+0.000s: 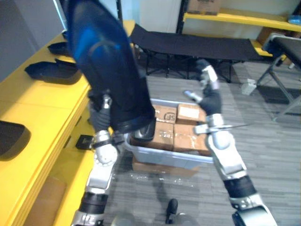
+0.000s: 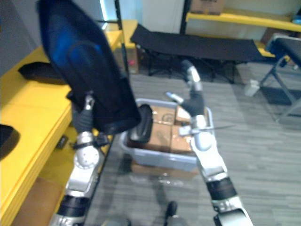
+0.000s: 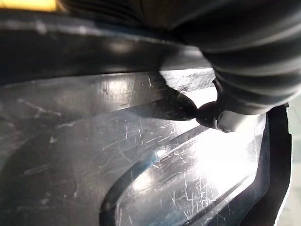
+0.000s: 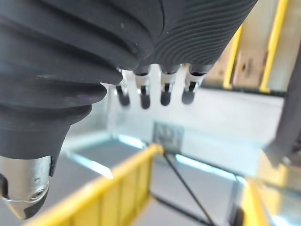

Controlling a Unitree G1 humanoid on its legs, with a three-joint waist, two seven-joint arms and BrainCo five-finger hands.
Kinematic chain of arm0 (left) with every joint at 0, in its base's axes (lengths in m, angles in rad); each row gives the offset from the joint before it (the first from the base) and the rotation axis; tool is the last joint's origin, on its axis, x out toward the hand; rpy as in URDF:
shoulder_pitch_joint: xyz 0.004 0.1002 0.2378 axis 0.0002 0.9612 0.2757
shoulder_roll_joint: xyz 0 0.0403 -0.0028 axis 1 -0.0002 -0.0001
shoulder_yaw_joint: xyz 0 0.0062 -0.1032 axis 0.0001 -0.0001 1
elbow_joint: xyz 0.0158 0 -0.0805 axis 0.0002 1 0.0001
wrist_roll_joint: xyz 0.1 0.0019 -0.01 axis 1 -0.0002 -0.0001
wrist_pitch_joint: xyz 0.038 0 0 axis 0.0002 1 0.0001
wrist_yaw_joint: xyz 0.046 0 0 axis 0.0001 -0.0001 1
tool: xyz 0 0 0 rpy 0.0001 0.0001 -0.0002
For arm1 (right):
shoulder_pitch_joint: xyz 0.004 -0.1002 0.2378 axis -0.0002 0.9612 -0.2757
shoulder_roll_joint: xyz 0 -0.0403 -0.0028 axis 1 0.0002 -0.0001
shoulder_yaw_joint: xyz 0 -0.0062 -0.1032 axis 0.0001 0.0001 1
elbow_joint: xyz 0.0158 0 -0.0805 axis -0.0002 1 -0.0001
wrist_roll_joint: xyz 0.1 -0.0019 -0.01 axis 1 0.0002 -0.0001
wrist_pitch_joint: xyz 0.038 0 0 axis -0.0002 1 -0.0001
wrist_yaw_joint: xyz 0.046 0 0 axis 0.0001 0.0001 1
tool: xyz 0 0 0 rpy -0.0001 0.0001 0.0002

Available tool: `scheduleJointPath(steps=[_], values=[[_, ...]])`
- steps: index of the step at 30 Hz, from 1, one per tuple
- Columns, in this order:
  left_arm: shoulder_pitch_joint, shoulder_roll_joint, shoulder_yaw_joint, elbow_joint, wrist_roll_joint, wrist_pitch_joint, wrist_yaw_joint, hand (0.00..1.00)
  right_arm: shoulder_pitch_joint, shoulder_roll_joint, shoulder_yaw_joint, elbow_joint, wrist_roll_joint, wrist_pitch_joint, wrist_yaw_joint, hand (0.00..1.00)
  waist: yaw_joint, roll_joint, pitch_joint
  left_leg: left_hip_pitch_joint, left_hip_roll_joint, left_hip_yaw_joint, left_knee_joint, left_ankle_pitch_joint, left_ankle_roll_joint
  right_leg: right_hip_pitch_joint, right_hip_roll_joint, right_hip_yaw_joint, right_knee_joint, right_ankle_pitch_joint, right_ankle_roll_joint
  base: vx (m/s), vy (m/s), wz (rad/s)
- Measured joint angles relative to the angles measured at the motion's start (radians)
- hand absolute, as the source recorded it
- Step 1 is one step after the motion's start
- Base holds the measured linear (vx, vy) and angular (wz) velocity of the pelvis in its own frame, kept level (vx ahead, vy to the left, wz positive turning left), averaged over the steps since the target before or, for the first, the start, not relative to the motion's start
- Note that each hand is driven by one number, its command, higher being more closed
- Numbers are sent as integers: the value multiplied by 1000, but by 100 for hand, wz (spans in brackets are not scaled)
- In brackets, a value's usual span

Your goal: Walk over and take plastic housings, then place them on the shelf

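Note:
My left hand [image 1: 100, 112] holds up a large dark plastic housing [image 1: 106, 61], its fingers curled round the housing's lower edge. The left wrist view shows the housing's scratched glossy inner face [image 3: 141, 155] close up, with my thumb [image 3: 221, 120] against it. The housing hangs beside the yellow shelf [image 1: 33, 101] on my left. My right hand [image 1: 209, 89] is raised over the bin, open and holding nothing; its fingers [image 4: 164, 89] are straight in the right wrist view. Another dark housing [image 2: 141, 125] leans in the bin's left end.
Four dark housings [image 1: 51, 70] [image 1: 59, 47] [image 1: 11, 136] lie on the yellow shelf. A grey bin [image 1: 164, 157] of cardboard boxes [image 1: 188, 134] stands on the floor ahead. Behind it is a black cot [image 1: 197, 47], with another yellow shelf [image 1: 235, 19] at the back right.

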Motion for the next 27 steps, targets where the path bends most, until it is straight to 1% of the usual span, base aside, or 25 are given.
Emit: scheduleJointPath(steps=[2,5,6,8,9,10,11,12,13,14,15,16,17,18,20,24,25,27], values=[[21,0,16,0,0,-6,3,100,69,1,-26,-9,47,-1,20,0,0,-4,-2,0,1,19,-5,-1,-1,-10,2,17,3,3,-1,44,36,-18],[56,0,17,0,-1,-36,2,100,186,17,-59,-13,67,-11,36,0,-10,-4,-2,8,0,26,-15,-2,1,-13,3,32,8,11,-1,37,42,-16],[80,0,20,-1,-1,-68,0,100,259,35,-87,-13,95,-26,40,0,-13,-3,-2,16,0,43,-22,-4,3,-16,5,51,8,11,0,10,50,-23],[98,0,20,-4,-2,-91,-2,100,317,56,-112,-13,114,-41,41,0,-21,-1,-3,12,1,48,-20,-10,4,-21,6,57,8,11,1,-10,42,-20],[125,-4,18,-12,-3,-110,-10,100,379,79,-132,-10,118,-50,38,0,-30,2,-6,11,1,60,-19,-15,6,-29,6,67,8,10,2,-31,43,-28],[155,-11,18,-28,-4,-121,-15,100,422,94,-138,-6,138,-60,39,0,-32,6,-8,12,5,76,-20,-19,7,-36,8,80,7,4,7,-42,43,-38],[200,-28,15,-43,-4,-138,-18,100,484,113,-145,8,167,-78,39,0,-45,17,-14,-1,6,87,-15,-26,10,-48,8,90,7,0,5,-25,49,-37],[236,-43,6,-50,-14,-158,-27,100,538,139,-161,37,188,-110,37,0,-53,28,-16,-6,6,97,-12,-31,12,-58,8,103,8,0,6,-12,47,-28],[253,-50,4,-54,-18,-165,-33,100,559,151,-170,59,199,-121,36,0,-55,33,-18,-9,6,103,-12,-33,12,-63,8,108,9,1,6,2,58,-15],[280,-58,-5,-59,-43,-186,-40,100,587,176,-191,111,211,-143,32,0,-72,39,-21,-22,6,102,-9,-34,12,-73,7,109,9,1,7,-1,42,-11],[292,-64,-15,-63,-50,-208,-35,100,600,191,-210,164,234,-173,24,0,-75,42,-17,-32,6,105,-6,-34,12,-85,7,112,9,2,7,-4,32,-2],[292,-66,-19,-63,-51,-216,-35,100,603,198,-221,184,244,-183,18,0,-75,45,-14,-40,7,103,-1,-36,11,-89,7,111,9,3,7,0,0,0],[293,-66,-22,-63,-52,-235,-35,100,602,202,-239,221,261,-205,14,0,-74,51,-2,-45,8,103,5,-38,10,-92,7,111,9,4,7,0,0,0],[294,-65,-22,-63,-52,-241,-34,100,602,202,-245,237,262,-219,15,0,-74,54,0,-47,9,102,5,-38,10,-94,7,111,9,4,7,0,0,0],[294,-65,-18,-63,-53,-270,-16,100,596,202,-252,254,288,-264,18,0,-72,65,13,-53,9,97,5,-38,10,-97,6,109,9,4,6,-18,25,5],[293,-65,-5,-64,-82,-280,-2,100,555,202,-253,282,301,-301,39,0,-69,66,21,-55,10,92,4,-38,10,-96,6,105,9,9,10,-17,25,4],[292,-65,12,-67,-81,-280,3,100,536,201,-254,282,299,-315,40,0,-65,65,36,-54,8,91,5,-38,10,-95,5,104,9,9,10,-32,19,3],[292,-64,44,-67,-81,-280,18,100,507,198,-256,282,299,-325,48,0,-57,63,52,-55,6,89,5,-38,11,-95,4,104,9,7,12,-45,16,2]])
